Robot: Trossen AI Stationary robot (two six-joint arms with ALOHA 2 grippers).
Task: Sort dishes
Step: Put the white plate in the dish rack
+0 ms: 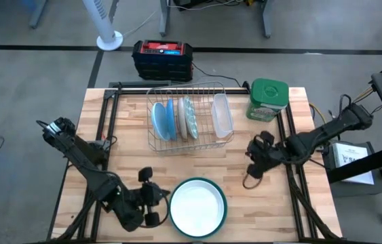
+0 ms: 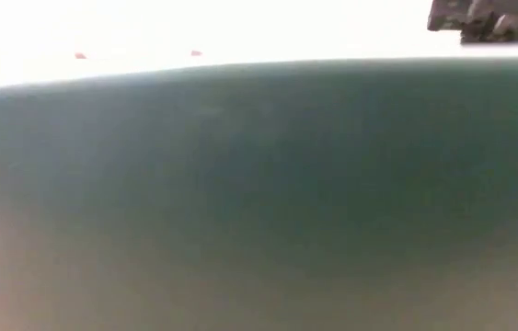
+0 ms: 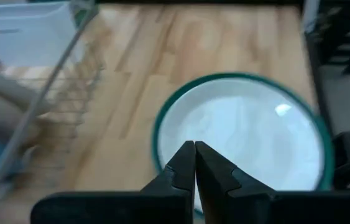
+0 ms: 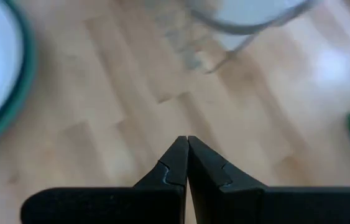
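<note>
A large white plate with a teal-green rim (image 1: 197, 207) lies flat on the table near its near edge; its teal side (image 2: 259, 184) fills the low view. Light blue plates (image 1: 162, 119) and a paler plate (image 1: 188, 116) stand on edge in a wire dish rack (image 1: 197, 139). My left gripper (image 1: 154, 203) is shut and sits just left of the big plate (image 3: 249, 130), its tips (image 3: 194, 147) pointing at the plate's left rim. My right gripper (image 1: 254, 166) (image 4: 188, 140) is shut over bare wood to the plate's right, on the near side of the rack.
A clear container (image 1: 222, 114) stands in the rack's right end. A green-lidded clear container (image 1: 269, 98) sits at the far right corner. A red-and-black box (image 1: 163, 57) lies on the floor beyond the far edge. Bare wood shows between the rack and the plate.
</note>
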